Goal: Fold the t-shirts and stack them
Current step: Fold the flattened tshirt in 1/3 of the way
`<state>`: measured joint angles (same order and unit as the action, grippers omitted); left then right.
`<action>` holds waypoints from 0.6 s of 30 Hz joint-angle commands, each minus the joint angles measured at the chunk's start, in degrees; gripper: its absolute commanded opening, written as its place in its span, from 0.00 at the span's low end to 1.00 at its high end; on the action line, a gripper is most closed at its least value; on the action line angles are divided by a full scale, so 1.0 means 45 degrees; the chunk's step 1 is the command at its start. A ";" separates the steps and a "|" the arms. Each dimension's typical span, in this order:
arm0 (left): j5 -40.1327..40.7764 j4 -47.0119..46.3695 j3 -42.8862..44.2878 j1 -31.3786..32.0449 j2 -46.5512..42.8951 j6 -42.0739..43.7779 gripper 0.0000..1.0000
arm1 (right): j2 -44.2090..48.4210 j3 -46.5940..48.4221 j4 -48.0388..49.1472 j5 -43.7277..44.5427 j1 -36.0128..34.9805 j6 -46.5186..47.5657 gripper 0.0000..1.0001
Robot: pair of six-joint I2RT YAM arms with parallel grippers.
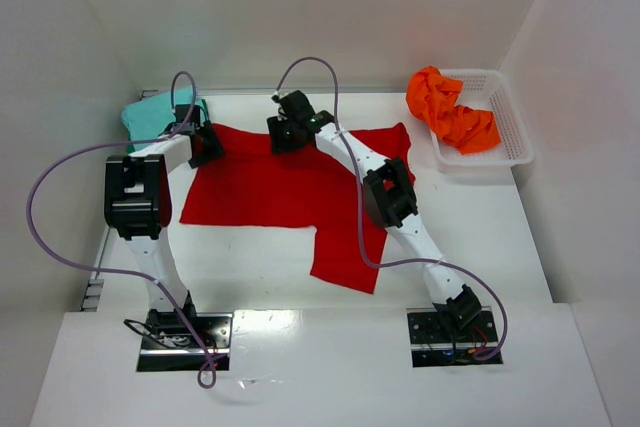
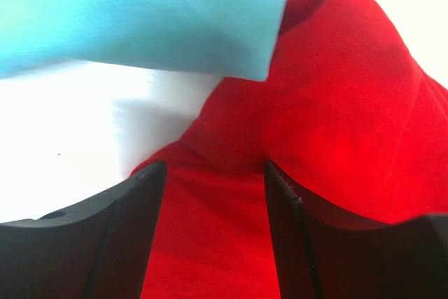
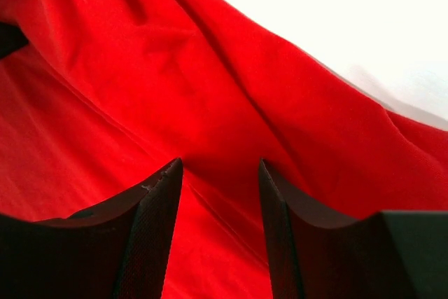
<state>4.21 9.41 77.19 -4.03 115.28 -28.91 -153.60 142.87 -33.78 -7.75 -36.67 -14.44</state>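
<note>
The red t-shirt [image 1: 270, 187] lies spread flat mid-table, with one flap [image 1: 345, 262] reaching toward the near edge. At its far left corner my left gripper [image 1: 207, 142] is low over the cloth. In the left wrist view this gripper [image 2: 213, 166] is open, with red cloth [image 2: 336, 103] filling the gap between its fingers. My right gripper [image 1: 285, 132] is at the shirt's far edge. It [image 3: 219, 162] is also open, over creased red cloth [image 3: 175, 68]. The teal t-shirt [image 1: 150, 115] lies folded at the far left, just beyond the left gripper, and its edge [image 2: 140, 12] shows. The orange t-shirt [image 1: 450, 112] is crumpled in the basket.
A white mesh basket [image 1: 515, 137] stands at the far right against the wall. White walls enclose the table on the left, back and right. Bare white tabletop [image 1: 250, 267] shows between the red shirt and the arm bases.
</note>
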 commanded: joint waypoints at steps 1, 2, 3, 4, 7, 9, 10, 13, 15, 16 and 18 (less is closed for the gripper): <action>0.0473 -0.0040 0.0231 -0.0178 -0.0403 -0.0685 0.67 | 0.0499 -0.0341 0.0182 0.0120 -0.0114 0.0337 0.53; 0.0239 -0.0156 0.0114 -0.0178 -0.0733 -0.0686 0.68 | 0.0500 -0.0342 0.0182 0.0120 -0.0114 0.0337 0.53; 0.0044 -0.0312 0.0113 -0.0178 -0.0736 -0.0686 0.69 | 0.0500 -0.0342 0.0182 0.0120 -0.0114 0.0337 0.53; -0.0190 -0.0314 0.0113 -0.0178 -0.0910 -0.0686 0.69 | 0.0500 -0.0342 0.0182 0.0120 -0.0114 0.0337 0.53; -0.0719 -0.0547 -0.0122 -0.0315 -0.1244 -0.0686 0.69 | 0.0735 -0.0342 0.0298 -0.0347 -0.0114 0.0337 0.59; -0.1147 -0.0664 -0.0276 -0.0626 -0.1731 -0.1153 0.69 | 0.1046 -0.0051 0.0300 -0.0348 -0.0231 0.0337 0.65; -0.1150 -0.0820 -0.0510 -0.0627 -0.2080 -0.1367 0.70 | 0.1047 0.0415 0.0416 -0.0348 -0.0386 0.0337 0.68; -0.1267 -0.1191 -0.0980 -0.1134 -0.2551 -0.2168 0.75 | 0.1165 0.1354 0.0417 0.0236 -0.0835 0.0610 0.77; -0.1500 -0.1193 -0.1137 -0.1389 -0.2689 -0.2520 0.77 | 0.1010 0.2116 0.0417 0.0645 -0.1090 0.0747 0.80; -0.1656 -0.1193 -0.1292 -0.1505 -0.2689 -0.2754 0.77 | 0.0815 0.2351 0.0417 0.0802 -0.1245 0.0747 0.81; -0.2376 -0.1444 -0.1605 -0.1876 -0.2826 -0.2911 0.78 | 0.0678 0.2722 0.0534 0.1135 -0.1403 0.1058 0.84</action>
<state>-1.39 6.13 72.51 -10.20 104.60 -37.80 -153.49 149.34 -33.85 -5.93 -40.21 -12.47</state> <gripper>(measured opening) 0.776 0.813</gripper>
